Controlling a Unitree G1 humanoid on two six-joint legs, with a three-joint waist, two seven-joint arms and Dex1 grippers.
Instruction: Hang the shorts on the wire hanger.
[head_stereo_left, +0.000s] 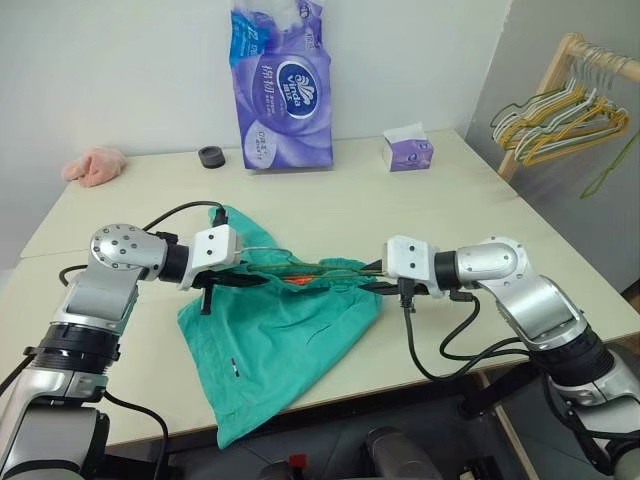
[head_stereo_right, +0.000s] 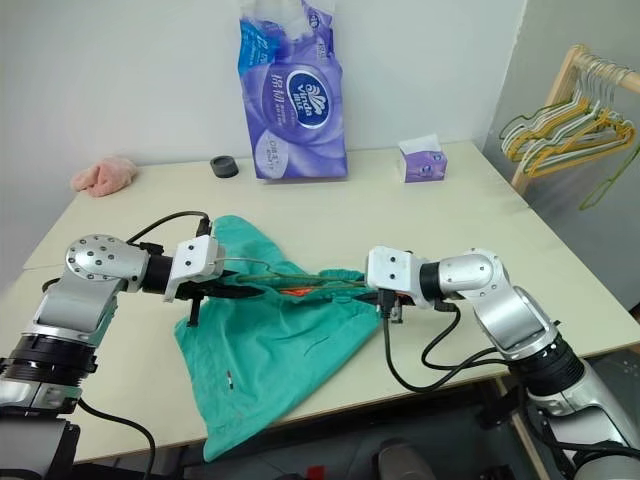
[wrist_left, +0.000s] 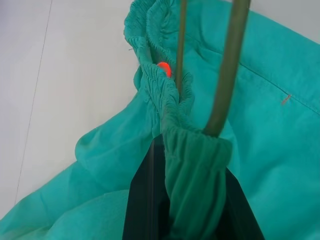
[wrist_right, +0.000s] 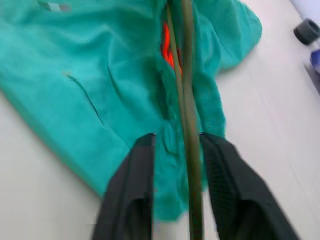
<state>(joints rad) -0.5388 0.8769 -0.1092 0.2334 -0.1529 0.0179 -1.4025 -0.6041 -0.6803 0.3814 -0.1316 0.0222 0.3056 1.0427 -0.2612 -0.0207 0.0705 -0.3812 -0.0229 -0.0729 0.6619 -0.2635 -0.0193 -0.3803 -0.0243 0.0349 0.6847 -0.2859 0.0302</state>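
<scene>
From the head views, the shorts (head_stereo_left: 275, 340) lay spread on the table (head_stereo_left: 420, 215), their waistband lifted between both arms with the wire hanger (head_stereo_right: 300, 281) threaded along it. In the left wrist view, the left gripper (wrist_left: 192, 200) was clamped on the gathered waistband beside the wire. In the right wrist view, the right gripper (wrist_right: 175, 150) stood parted around wire and cloth. The cloth looked light, limp and apt to slide; I'd hold the elastic band, where it bunched thickest
</scene>
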